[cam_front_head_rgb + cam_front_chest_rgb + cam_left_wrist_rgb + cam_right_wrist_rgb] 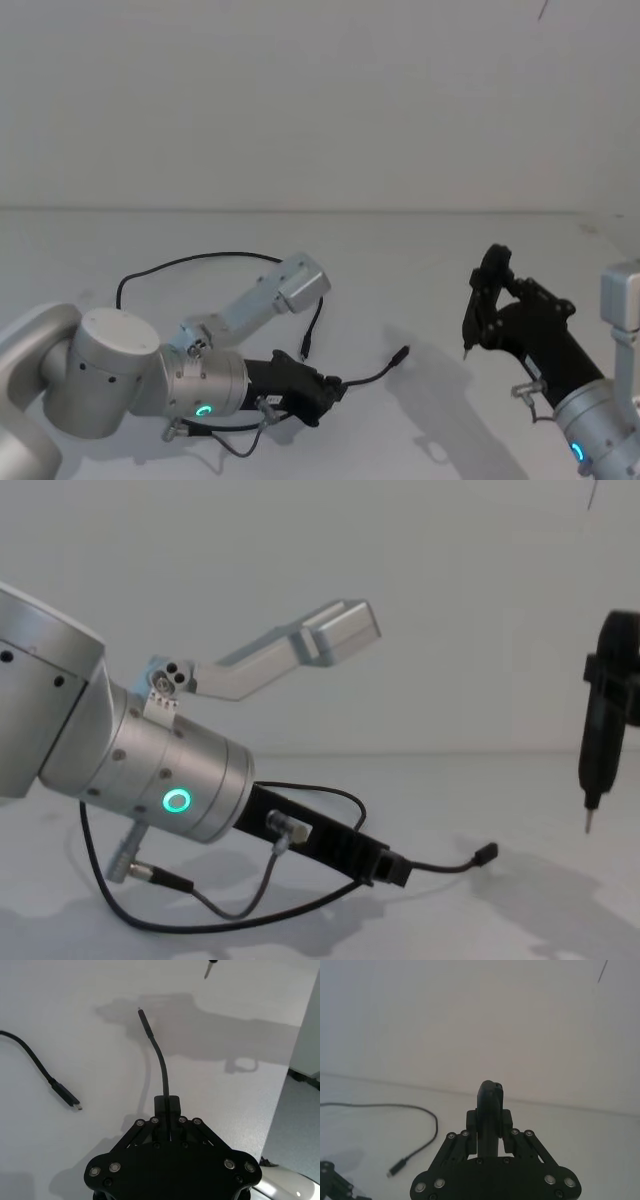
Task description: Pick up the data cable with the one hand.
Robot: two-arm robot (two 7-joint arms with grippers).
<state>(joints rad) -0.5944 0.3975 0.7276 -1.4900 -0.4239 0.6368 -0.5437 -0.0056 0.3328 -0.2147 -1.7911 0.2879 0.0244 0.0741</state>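
A: Item — data cable [200, 258]?
B: Thin, light, limp; left gripper [325, 388] clenched on it near one plug [403, 352], near centre; remainder loops far-left on table [450, 250].
A: Best hold?
B: Likely there — stiffest by the plug; right gripper [468, 340] closed on a black screwdriver-like tool, raised right.

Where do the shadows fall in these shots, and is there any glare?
Left wrist view: a broad shadow on the table beyond the data cable held by the left gripper. Head view: a faint shadow under the right gripper. Chest view: the green light ring glows; no strong glare.
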